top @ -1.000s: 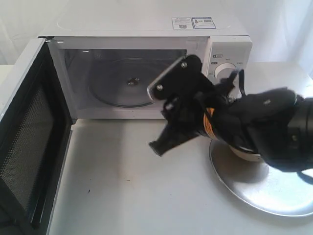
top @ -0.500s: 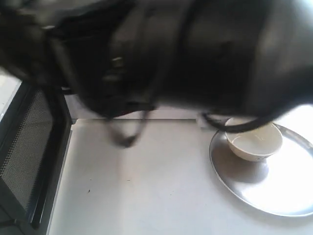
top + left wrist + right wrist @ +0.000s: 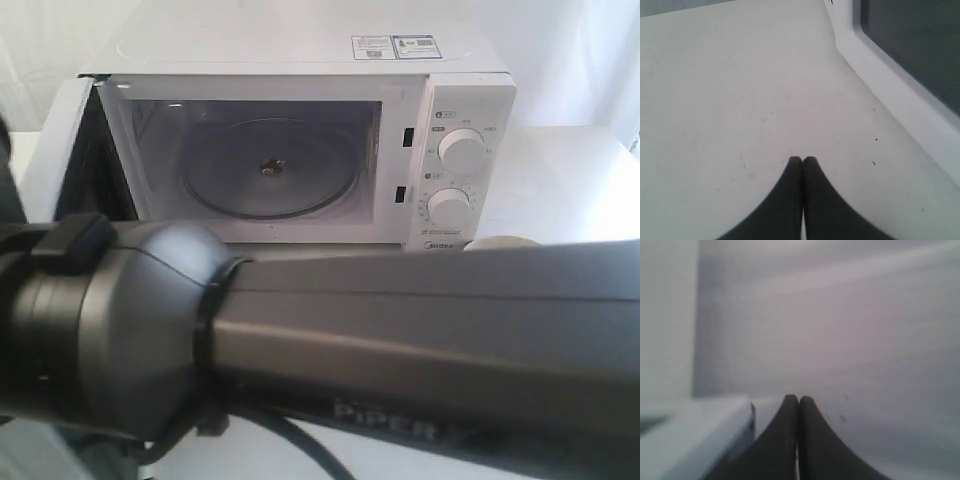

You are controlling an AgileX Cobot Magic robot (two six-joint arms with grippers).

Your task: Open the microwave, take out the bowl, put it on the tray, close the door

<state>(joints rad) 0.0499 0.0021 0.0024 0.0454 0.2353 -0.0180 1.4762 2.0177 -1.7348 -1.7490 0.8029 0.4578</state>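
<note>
The white microwave (image 3: 300, 60) stands with its door (image 3: 88, 165) swung out to the left; only the glass turntable lies in the cavity. A grey arm link (image 3: 400, 340) crosses the lower exterior view and hides the tray. Just a sliver of the cream bowl (image 3: 502, 242) peeks above it. Neither gripper shows in the exterior view. My left gripper (image 3: 802, 160) is shut and holds nothing, low over the white table beside the door's white frame (image 3: 890, 95) and dark window. In the blurred right wrist view, my right gripper (image 3: 798, 399) is shut and holds nothing.
Two round knobs (image 3: 462, 148) sit on the microwave's right panel. A white slab edge (image 3: 695, 435) lies close beside the right gripper; blur keeps me from telling what it is. The arm's thick joint (image 3: 110, 330) fills the lower left of the exterior view.
A second ago the right gripper was over the bowl on the tray. The arm then swept past the camera and now lies across the lower view, hiding the tray.
</note>
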